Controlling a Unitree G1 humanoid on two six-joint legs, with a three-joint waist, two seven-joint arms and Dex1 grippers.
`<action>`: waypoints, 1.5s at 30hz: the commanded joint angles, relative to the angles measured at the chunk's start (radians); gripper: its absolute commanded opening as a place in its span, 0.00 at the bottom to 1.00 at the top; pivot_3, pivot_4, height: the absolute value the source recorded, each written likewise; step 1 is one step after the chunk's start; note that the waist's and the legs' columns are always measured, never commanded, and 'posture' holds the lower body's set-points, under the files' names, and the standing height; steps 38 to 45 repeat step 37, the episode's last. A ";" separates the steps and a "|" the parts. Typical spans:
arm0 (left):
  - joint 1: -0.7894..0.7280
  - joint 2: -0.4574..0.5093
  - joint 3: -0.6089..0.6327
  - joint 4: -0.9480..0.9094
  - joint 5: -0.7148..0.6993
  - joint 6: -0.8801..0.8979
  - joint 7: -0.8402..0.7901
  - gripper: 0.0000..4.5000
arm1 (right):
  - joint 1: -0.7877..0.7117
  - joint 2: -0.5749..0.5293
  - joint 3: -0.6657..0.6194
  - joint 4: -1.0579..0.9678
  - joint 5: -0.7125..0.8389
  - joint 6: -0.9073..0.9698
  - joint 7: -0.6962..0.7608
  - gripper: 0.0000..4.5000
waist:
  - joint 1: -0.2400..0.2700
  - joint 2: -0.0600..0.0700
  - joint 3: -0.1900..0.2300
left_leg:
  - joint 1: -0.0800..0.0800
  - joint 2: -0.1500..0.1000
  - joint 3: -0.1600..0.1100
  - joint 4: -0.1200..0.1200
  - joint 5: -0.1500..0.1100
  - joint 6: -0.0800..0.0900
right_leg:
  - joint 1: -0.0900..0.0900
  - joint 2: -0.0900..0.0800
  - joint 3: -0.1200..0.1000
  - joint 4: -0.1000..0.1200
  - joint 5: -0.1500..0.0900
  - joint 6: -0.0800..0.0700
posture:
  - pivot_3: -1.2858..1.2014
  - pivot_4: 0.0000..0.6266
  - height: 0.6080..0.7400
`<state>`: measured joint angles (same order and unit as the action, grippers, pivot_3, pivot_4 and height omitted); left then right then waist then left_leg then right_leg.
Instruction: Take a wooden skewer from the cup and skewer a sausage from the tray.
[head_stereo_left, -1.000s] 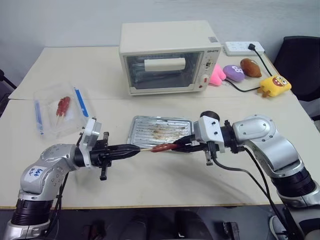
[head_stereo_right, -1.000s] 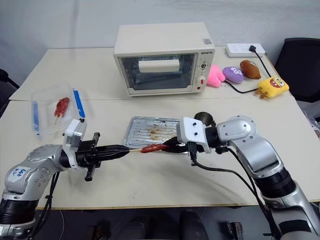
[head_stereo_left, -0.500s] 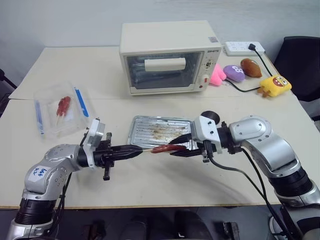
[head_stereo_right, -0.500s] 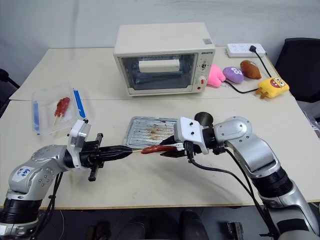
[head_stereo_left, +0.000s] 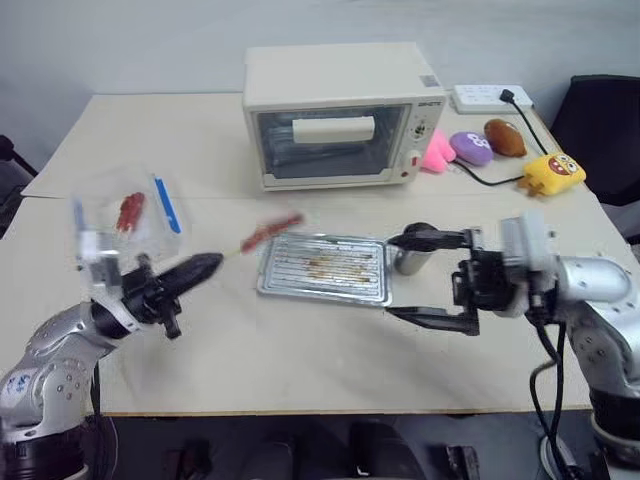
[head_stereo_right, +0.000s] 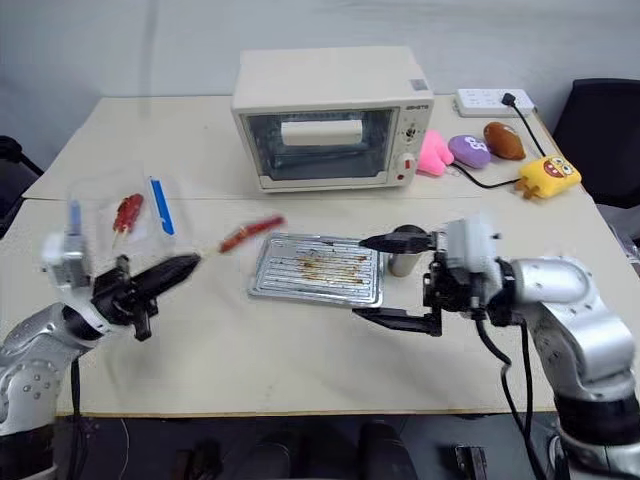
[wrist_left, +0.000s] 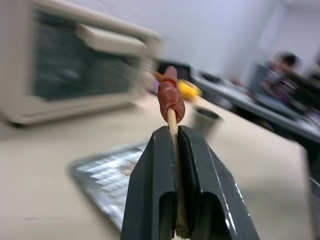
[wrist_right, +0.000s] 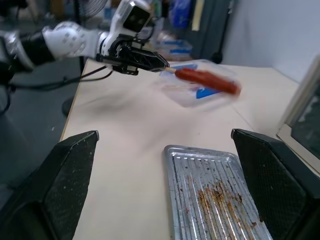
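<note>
The left gripper (head_stereo_left: 205, 264) is pinching the wooden skewer (wrist_left: 172, 125) tight between its fingers, carrying the sausage (head_stereo_left: 272, 230) on the tip in the air beside the tray (head_stereo_left: 325, 268). The right gripper (head_stereo_left: 425, 277) is hanging with fingers spread wide and empty, near the cup (head_stereo_left: 409, 257). The sausage is probably sitting shallow on the point, so any sharp swing risks it sliding off

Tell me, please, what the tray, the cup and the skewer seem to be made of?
The tray: likely thin metal, silvery with shiny ridges and brownish stains. The cup: apparently polished steel, reflective. The wooden skewer: pale, matte, like wood or bamboo, clamped in the left gripper and carrying the sausage.
</note>
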<state>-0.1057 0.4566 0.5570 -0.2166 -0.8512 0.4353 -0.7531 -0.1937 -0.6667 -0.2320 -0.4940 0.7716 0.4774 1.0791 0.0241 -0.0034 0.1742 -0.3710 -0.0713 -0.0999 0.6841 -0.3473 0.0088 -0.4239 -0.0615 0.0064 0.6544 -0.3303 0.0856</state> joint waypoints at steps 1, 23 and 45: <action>-0.074 -0.087 0.115 0.074 0.077 -0.166 0.258 0.00 | 0.094 0.106 -0.049 -0.069 -0.075 -0.200 -0.065 0.99 | 0.003 -0.001 -0.001 | 0.000 0.000 0.000 0.000 0.000 0.000 | 0.000 0.000 0.000 0.000 0.000 0.000 | 0.52 0.24 1.00; -0.198 -0.097 -0.011 0.268 0.282 -0.322 0.454 0.47 | 0.110 0.138 0.092 0.048 -0.228 -0.390 -0.107 1.00 | 0.000 -0.004 -0.002 | 0.001 -0.001 0.001 0.000 0.001 -0.001 | -0.001 0.000 0.000 0.002 0.000 0.000 | 0.52 0.24 1.00; 0.191 0.221 -0.305 0.101 0.516 -0.442 -0.037 0.84 | 0.291 0.047 0.070 0.225 -0.291 -0.575 0.070 1.00 | 0.000 -0.003 -0.002 | 0.003 0.000 0.001 -0.003 0.000 0.000 | 0.002 0.000 0.001 -0.001 0.000 0.000 | 0.52 0.24 1.00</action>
